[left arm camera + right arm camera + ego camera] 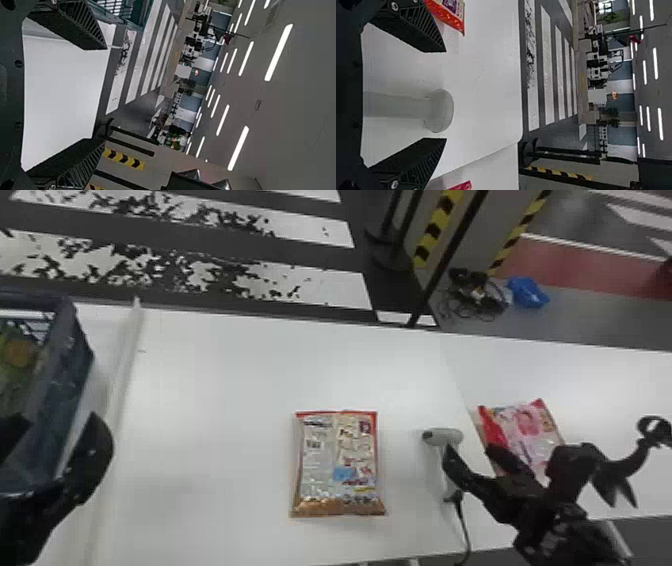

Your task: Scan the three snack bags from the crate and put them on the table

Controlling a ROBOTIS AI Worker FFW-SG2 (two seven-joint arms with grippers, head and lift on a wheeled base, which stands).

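Note:
My left gripper (54,422) is by the right wall of the blue-grey crate (70,365), and a yellow-green bag (19,357) lies inside the crate. In the left wrist view the left gripper (105,94) stands open and holds nothing. A snack bag (337,465) lies flat mid-table. Right of it is the white scanner (442,437), then a red-and-pink bag (530,430) partly hidden by the right arm. My right gripper (470,450) is at the scanner; in its wrist view the right gripper (445,95) is open, with the scanner (440,111) between its fingers and gaps on both sides.
A raised white strip (122,365) runs along the white table (225,390) beside the crate. The scanner's black cable (462,520) trails to the front edge. Beyond the table are black posts, cables (475,295) and a blue item (527,292) on the floor.

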